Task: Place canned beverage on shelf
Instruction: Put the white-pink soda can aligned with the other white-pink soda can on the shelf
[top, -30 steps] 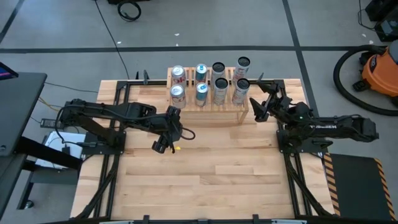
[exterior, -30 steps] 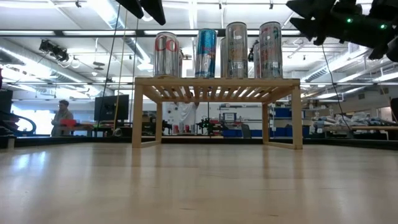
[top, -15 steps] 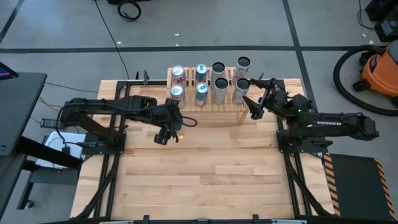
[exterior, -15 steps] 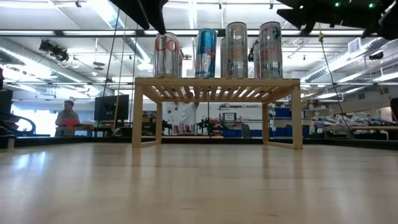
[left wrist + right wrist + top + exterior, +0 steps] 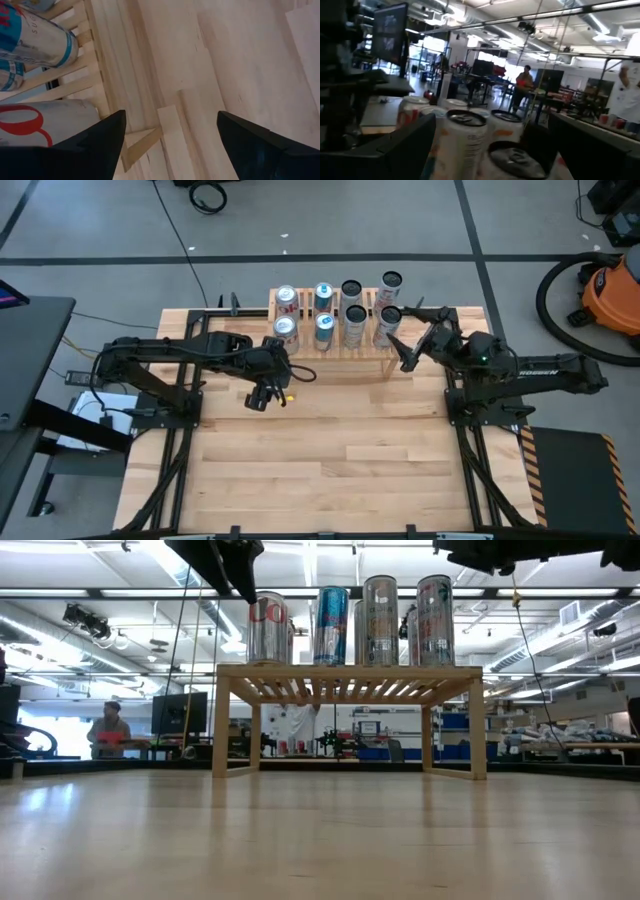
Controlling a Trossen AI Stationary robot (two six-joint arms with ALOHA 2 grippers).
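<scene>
1. The shelf (image 5: 335, 345) stands at the far edge of the tabletop (image 5: 330, 470), between the two arms. Eight cans stand upright on its slatted top in two rows of four; no can is visible on the bare tabletop or in either claw.

2. The left claw (image 5: 262, 394) hangs above the tabletop just in front of the shelf's left end. Its wrist view shows both dark fingers (image 5: 95, 145) spread apart with only bare wood and the shelf's front rail between them: released, carrying nothing. The red-lettered can (image 5: 45, 120) lies just beside one finger, not between the two.

3. The right claw (image 5: 403, 352) sits at the shelf's right end, level with the can tops. Its fingers (image 5: 390, 150) stand wide, grasping nothing. The nearest can (image 5: 462, 145) stands ahead in the gap, untouched as far as can be seen.

4. Judgement: placement appears complete, and the step in hand is the right claw's approach to the can at the shelf's right end, while the left arm holds still.

5. Recommended practice when withdrawing: lift each claw clear before moving sideways, and draw it away from the shelf, not along it. The cans are tall and narrow and stand close together, so a brush from a finger may topple one into its neighbours.

6. The left claw should keep its nearer finger off the red-lettered can and the front rail.
</scene>
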